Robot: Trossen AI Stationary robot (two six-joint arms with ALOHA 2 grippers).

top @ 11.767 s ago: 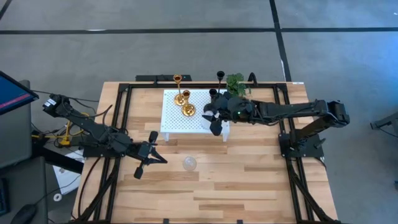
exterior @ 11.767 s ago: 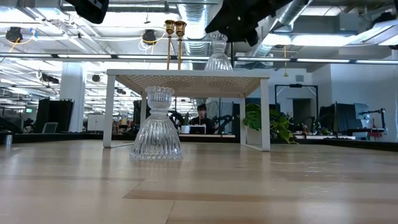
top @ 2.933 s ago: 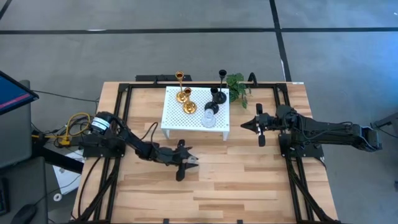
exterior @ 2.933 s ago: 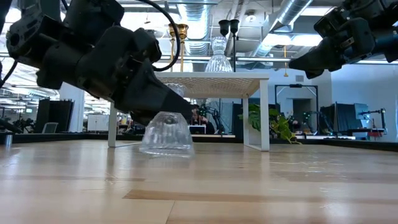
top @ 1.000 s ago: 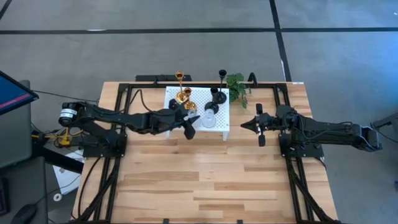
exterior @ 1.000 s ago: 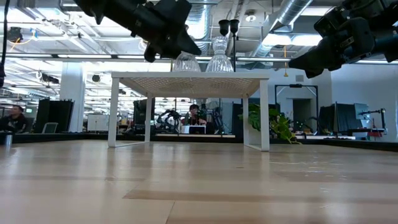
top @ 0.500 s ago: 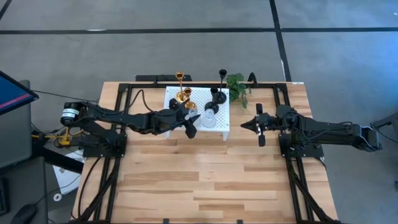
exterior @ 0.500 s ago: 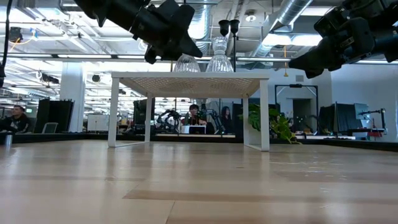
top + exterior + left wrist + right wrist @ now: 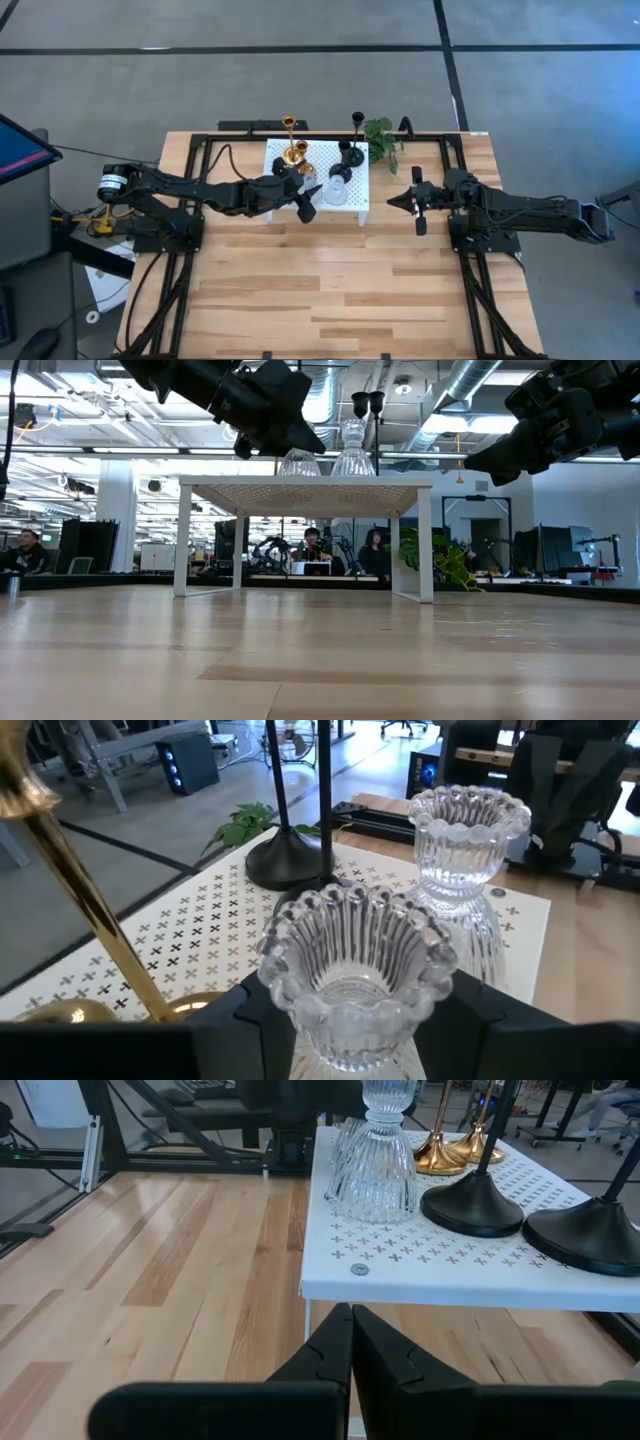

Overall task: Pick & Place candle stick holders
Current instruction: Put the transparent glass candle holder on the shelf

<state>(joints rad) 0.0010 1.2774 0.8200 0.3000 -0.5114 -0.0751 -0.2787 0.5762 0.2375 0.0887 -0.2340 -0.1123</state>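
Note:
A clear glass candle stick holder stands on its base on the white perforated stand, near the stand's front edge. My left gripper is open around it, one finger on each side of its lower body. A second glass holder stands just to its right. Two gold holders and two black ones stand farther back on the stand. My right gripper hangs shut, right of the stand, holding nothing. My left gripper comes level from the table's left, with a finger close on each side of the glass holder's lower body. The holder stands upright on the stand. I cannot tell whether the fingers touch it, because the picture's edge cuts that place off.
A small green plant sits at the stand's far right corner. The stand is raised on thin white legs. Bare wooden tabletop lies in front of the stand. People and desks show in the room behind.

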